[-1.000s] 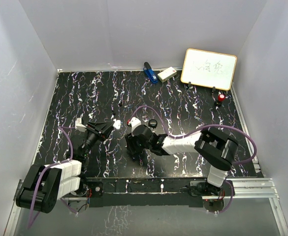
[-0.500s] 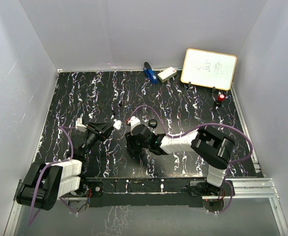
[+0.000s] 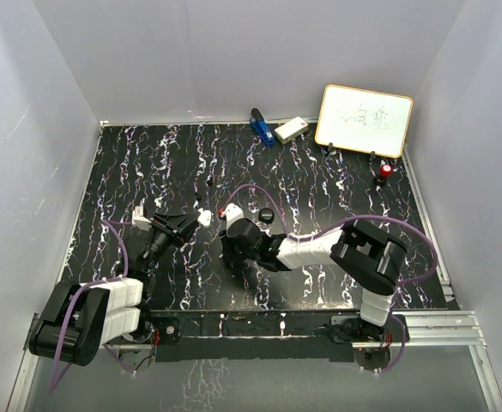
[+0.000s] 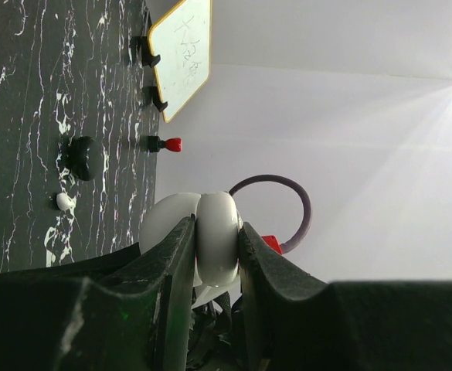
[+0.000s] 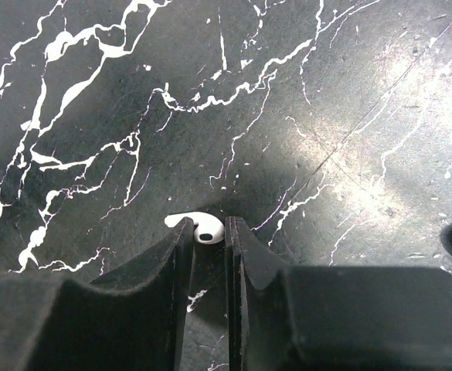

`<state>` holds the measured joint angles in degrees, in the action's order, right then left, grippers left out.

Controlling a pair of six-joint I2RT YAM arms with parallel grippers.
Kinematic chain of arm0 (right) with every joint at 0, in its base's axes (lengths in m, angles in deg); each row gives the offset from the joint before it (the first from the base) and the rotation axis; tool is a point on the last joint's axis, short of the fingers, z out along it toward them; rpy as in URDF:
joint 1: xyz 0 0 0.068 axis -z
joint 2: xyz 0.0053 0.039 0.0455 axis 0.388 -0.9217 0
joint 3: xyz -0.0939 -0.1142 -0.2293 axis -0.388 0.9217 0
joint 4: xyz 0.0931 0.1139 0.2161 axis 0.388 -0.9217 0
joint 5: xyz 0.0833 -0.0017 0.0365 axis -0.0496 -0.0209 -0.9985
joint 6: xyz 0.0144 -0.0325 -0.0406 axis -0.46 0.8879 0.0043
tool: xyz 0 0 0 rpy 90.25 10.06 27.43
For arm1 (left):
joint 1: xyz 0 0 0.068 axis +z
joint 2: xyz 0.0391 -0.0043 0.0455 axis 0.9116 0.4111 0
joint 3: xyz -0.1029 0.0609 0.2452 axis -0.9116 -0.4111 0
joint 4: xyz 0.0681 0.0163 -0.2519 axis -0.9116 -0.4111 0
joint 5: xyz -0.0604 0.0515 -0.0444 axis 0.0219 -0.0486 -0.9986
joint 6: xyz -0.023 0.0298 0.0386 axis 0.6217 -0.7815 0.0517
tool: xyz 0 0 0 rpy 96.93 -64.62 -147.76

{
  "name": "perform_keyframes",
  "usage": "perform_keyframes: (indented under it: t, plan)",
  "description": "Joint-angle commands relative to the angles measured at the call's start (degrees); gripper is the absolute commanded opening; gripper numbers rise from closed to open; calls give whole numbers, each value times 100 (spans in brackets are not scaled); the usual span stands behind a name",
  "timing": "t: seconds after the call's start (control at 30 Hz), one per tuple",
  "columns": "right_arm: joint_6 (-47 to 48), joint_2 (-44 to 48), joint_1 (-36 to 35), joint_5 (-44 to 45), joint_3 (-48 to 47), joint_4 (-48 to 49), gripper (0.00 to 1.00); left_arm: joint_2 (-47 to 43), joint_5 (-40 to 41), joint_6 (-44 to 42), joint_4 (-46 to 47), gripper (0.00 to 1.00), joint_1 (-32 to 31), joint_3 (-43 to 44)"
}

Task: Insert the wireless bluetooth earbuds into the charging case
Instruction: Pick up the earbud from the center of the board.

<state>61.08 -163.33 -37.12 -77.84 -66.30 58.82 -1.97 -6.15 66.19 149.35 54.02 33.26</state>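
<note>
Roughly early on: L gripper (image 4: 215,246) is clamped tight on the round white plastic charging case (image 4: 210,210), R gripper (image 5: 208,236) is pinched nearly closed on a tiny white plastic earbud (image 5: 198,229) lying on the black marbled table (image 5: 326,116), w/ nothing visibly inserted yet

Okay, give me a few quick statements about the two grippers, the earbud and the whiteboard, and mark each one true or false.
1. The left gripper is clamped on the white case. True.
2. The right gripper stands wide open with nothing near it. False: its jaws are nearly shut around an earbud.
3. That earbud lies on the table. True.
4. The whiteboard lies flat mid-table. False: it stands upright at the far right corner.
</note>
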Motion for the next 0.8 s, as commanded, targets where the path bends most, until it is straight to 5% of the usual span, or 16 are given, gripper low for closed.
perform_keyframes:
  t: [0.0,0.47,0.77]
  plan:
    - [42,-112,-61,145,-152,-120,18,-2,-72,4,267,0,46,-56]
    - [1015,681,-70,1339,181,283,9,99,-124,-23,266,0,50,-29]
    - [2919,1807,-61,1934,1304,2600,8,243,-343,-14,243,0,50,188]
